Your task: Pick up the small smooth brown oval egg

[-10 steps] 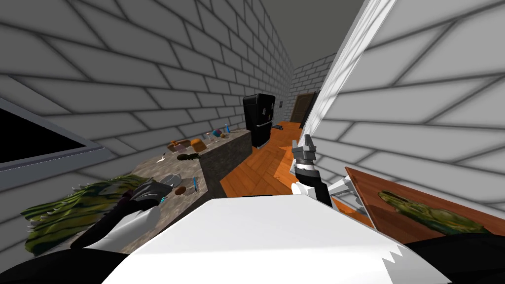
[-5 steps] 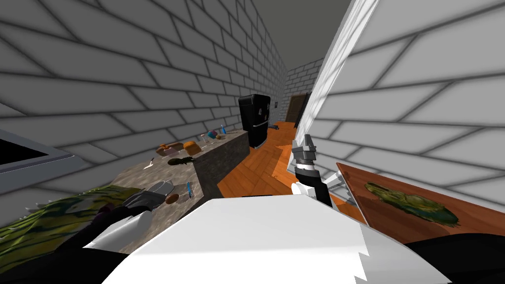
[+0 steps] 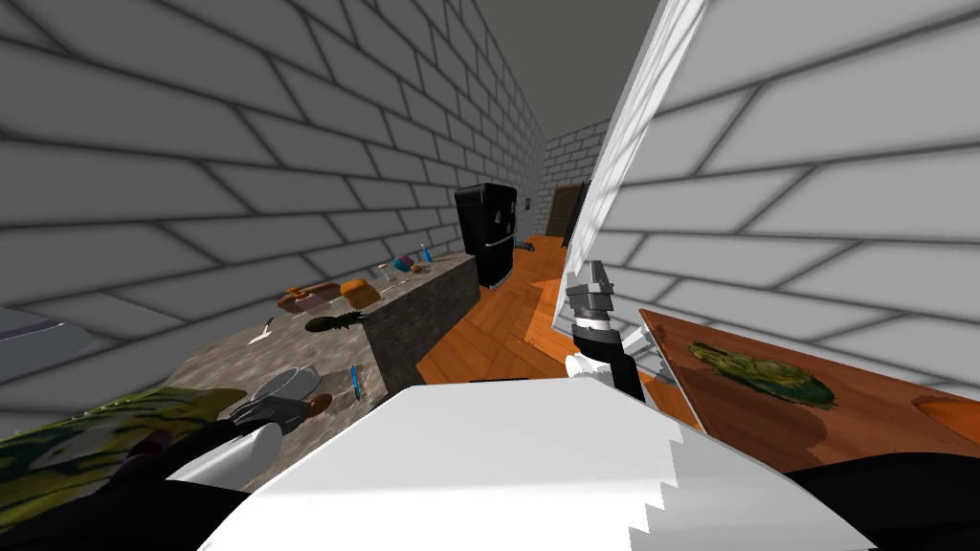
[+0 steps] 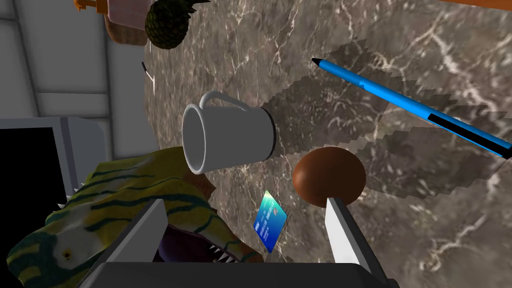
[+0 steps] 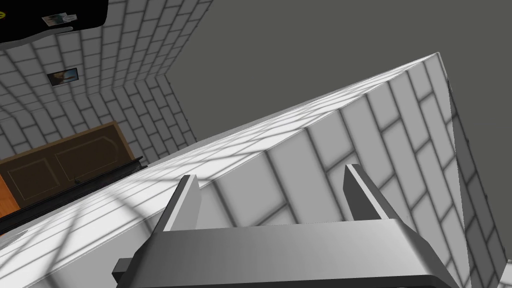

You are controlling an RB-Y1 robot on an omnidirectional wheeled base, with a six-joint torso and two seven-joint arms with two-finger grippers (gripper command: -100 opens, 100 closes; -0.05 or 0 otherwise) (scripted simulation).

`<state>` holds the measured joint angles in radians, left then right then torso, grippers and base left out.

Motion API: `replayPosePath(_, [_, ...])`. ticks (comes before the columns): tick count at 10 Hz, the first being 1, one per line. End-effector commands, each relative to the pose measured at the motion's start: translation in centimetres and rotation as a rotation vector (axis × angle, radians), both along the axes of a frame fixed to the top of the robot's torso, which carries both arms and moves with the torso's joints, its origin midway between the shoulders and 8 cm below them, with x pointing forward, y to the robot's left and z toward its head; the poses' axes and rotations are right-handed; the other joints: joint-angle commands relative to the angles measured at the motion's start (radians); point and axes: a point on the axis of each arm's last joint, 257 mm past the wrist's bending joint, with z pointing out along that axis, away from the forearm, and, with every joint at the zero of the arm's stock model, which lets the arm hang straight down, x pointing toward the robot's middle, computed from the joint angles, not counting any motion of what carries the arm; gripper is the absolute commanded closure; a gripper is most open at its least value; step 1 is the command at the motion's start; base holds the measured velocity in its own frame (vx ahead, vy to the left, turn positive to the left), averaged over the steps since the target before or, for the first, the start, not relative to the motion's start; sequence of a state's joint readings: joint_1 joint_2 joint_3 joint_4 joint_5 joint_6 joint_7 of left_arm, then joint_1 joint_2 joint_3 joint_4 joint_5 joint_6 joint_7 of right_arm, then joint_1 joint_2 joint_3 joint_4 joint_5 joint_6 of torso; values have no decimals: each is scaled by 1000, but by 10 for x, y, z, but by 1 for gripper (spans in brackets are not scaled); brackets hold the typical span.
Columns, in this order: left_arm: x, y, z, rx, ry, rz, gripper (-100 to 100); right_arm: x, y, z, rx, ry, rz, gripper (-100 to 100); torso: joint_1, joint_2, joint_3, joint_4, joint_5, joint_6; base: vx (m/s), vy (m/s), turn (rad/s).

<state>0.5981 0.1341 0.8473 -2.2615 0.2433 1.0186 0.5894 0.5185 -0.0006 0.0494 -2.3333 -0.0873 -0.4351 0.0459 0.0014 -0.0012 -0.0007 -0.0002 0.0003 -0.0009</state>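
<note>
The small brown egg lies on the marbled stone counter, between an upright white mug and a blue pen. My left gripper hangs open just above the counter. One fingertip overlaps the egg's near edge, and the egg sits off to that side rather than between the fingers. In the head view the egg rests beside the left gripper, near the counter's front edge. My right gripper is raised in the aisle, open and holding nothing.
A green and yellow toy dinosaur lies under the left hand, with a small blue card beside it. Farther along the counter are a pineapple, bread and jars. A wooden table stands to the right, a black fridge ahead.
The whole head view has swung, so the counter and its things slide down and left. My left gripper has stayed beside the egg and mug. The right arm has held its pose.
</note>
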Motion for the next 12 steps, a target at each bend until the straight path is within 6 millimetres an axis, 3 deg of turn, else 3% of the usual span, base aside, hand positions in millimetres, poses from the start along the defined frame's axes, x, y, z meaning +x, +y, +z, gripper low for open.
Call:
replayPosePath(1, [-22, 1, -15, -51, 36, 52, -100, 0, 0, 0, 0, 0, 0, 0, 0, 0, 0, 0, 0, 0, 29, 28, -181])
replayPosePath(2, [-24, 0, -18, -59, 43, 56, -100, 0, 0, 0, 0, 0, 0, 0, 1, 0, 0, 0, 0, 0, 22, 26, -60])
replayPosePath(4, [-49, -2, -34, -118, 82, 115, -100, 0, 0, 0, 0, 0, 0, 0, 0, 0, 0, 0, 0, 0, 31, 26, -136])
replayPosePath(5, [-51, -3, -36, -125, 87, 118, -100, 0, 0, 0, 0, 0, 0, 0, 1, -1, -1, 0, 0, 0, 29, 31, -51])
replayPosePath(9, [-88, -16, -63, -228, 144, 206, -100, 0, 0, 0, 0, 0, 0, 0, 2, -1, 0, 0, 0, 0, 28, 35, -97])
replayPosePath(10, [-83, -15, -59, -213, 137, 194, -100, 0, 0, 0, 0, 0, 0, 0, 1, -2, -1, 0, 0, 0, 20, 15, -12])
replayPosePath(11, [-84, -16, -60, -217, 139, 197, 0, 0, 0, 0, 0, 0, 0, 0, 0, -1, -1, 0, 0, 0, 0, 0, 0])
replayPosePath(12, [-82, -13, -66, -216, 138, 193, -100, 0, 0, 0, 0, 0, 0, 0, -1, 0, 0, 0, 0, 0, 8, 16, 23])
